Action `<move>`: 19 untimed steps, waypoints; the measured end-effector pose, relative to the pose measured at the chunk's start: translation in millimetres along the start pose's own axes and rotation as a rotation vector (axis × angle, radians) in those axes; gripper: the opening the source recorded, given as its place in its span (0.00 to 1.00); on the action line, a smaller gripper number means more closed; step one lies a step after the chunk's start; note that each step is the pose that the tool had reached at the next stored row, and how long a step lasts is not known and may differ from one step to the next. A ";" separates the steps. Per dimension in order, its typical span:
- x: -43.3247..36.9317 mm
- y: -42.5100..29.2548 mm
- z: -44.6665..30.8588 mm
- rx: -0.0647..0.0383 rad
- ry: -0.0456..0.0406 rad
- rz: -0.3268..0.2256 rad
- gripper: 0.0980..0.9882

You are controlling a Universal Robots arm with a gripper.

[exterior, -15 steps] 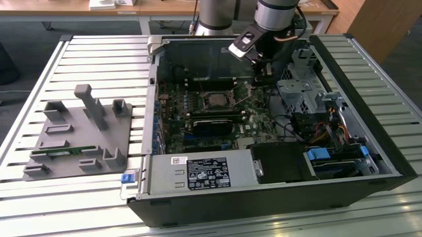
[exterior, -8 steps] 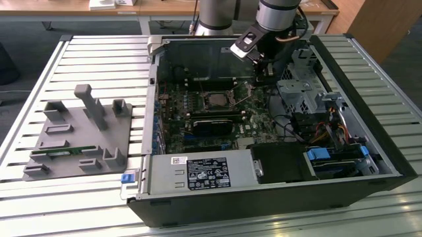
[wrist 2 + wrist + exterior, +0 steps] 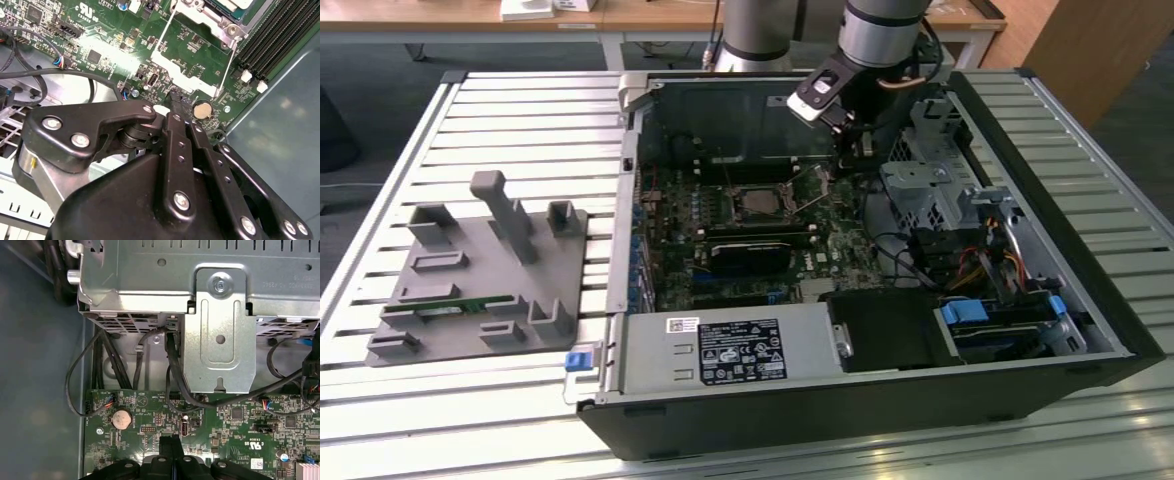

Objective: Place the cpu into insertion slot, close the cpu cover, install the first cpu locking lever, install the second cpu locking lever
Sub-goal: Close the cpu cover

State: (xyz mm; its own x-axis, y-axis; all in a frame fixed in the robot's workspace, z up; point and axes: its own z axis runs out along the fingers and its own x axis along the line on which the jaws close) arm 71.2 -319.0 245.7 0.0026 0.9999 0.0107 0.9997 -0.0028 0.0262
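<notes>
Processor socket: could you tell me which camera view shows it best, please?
The exterior view: the whole socket sits unobstructed in the middle of the board. The second wrist view catches just one corner of it, the rest cut off. The first wrist view faces the metal drive cage instead.

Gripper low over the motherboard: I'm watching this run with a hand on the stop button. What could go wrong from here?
1. The gripper sits just above the motherboard, beside the coin cell. Dropping further could scrape components.
2. Black cables from the drive cage cross close by and could snag.
3. A thin locking lever is near. A sideways knock might bend it.
</notes>
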 end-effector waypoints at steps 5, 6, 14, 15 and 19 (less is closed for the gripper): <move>-0.1 0.4 1.8 0.000 -0.0002 0.000 0.01; 0.0 0.5 2.1 0.000 -0.0002 0.000 0.01; 0.0 1.8 3.8 0.000 0.0000 0.000 0.01; 0.0 1.9 4.2 0.000 0.0001 0.000 0.01; 0.0 2.2 5.9 0.000 0.0000 0.000 0.01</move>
State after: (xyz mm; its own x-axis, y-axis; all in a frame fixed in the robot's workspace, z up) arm 73.6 -318.9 239.9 0.0026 0.9999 0.0108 0.9997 -0.0028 0.0259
